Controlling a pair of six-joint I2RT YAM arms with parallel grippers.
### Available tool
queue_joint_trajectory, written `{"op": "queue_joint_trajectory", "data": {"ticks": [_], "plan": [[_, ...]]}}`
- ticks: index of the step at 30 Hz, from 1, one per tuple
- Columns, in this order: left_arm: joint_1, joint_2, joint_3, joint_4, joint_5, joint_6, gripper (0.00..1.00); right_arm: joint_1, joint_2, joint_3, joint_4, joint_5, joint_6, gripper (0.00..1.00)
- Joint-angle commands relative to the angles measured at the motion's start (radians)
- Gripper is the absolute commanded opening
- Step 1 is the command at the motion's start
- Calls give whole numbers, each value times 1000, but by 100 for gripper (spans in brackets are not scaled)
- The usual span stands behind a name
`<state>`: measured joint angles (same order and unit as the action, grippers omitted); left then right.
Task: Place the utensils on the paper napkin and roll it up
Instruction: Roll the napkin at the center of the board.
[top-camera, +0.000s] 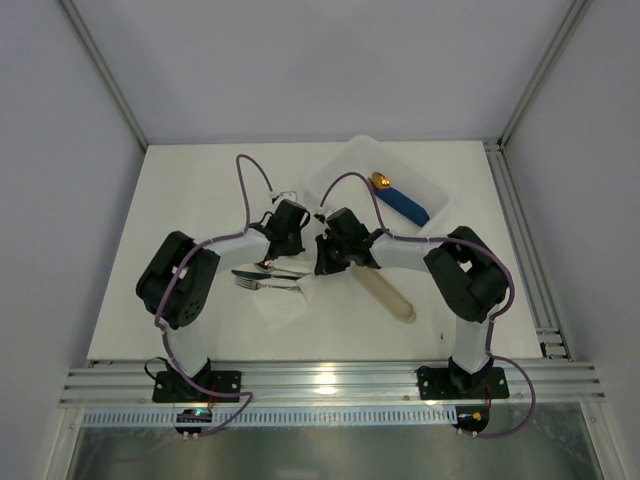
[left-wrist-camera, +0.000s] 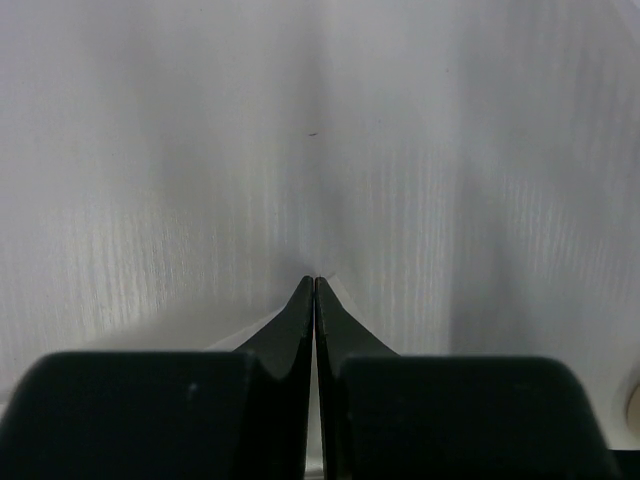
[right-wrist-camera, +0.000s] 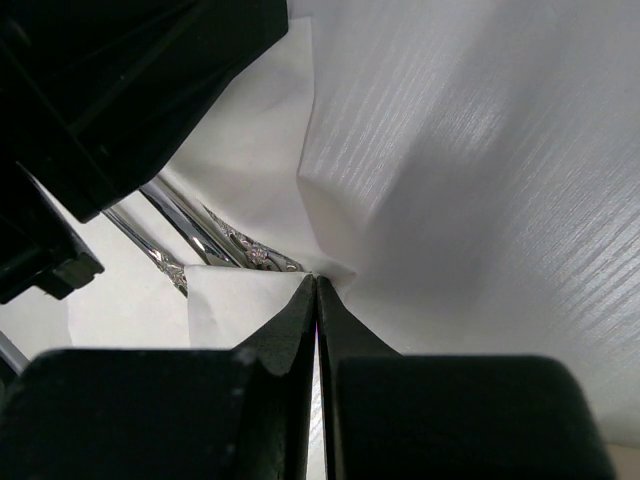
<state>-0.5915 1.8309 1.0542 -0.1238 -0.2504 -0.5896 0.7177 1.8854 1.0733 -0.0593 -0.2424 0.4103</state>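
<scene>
- Tools: left tool (left-wrist-camera: 315, 283) and right tool (right-wrist-camera: 316, 282) both pinch shut on the napkin (top-camera: 283, 306).
- Risk: thin paper may tear, or cutlery (right-wrist-camera: 210, 232) slide out, if pulled unevenly.

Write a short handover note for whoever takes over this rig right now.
Left gripper: shut, pinching the paper napkin.
Right gripper: shut on the same napkin.
Utensils: lying on the napkin, partly covered by a fold.
Done: utensils placed, first fold started.
Left to do: finish rolling the napkin around them.
</scene>
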Motion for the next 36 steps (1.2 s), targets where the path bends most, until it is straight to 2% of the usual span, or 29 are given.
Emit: {"op": "queue_joint_trajectory", "data": {"ticks": [1,19,29,36], "plan": [[-5,-64,-17,-16,17,-18,0,8,21,11,-37,25,-16,4],[-5,-97,-68,-20,39,-47,0,9,-81,-82,136,-11,102,4],[-5,-117,-91,-19,46,-52,0,8,-190,-124,138,3,116,4],[-5,-130,-95,-25,45,-55,0,9,-187,-144,153,-27,133,4]]}}
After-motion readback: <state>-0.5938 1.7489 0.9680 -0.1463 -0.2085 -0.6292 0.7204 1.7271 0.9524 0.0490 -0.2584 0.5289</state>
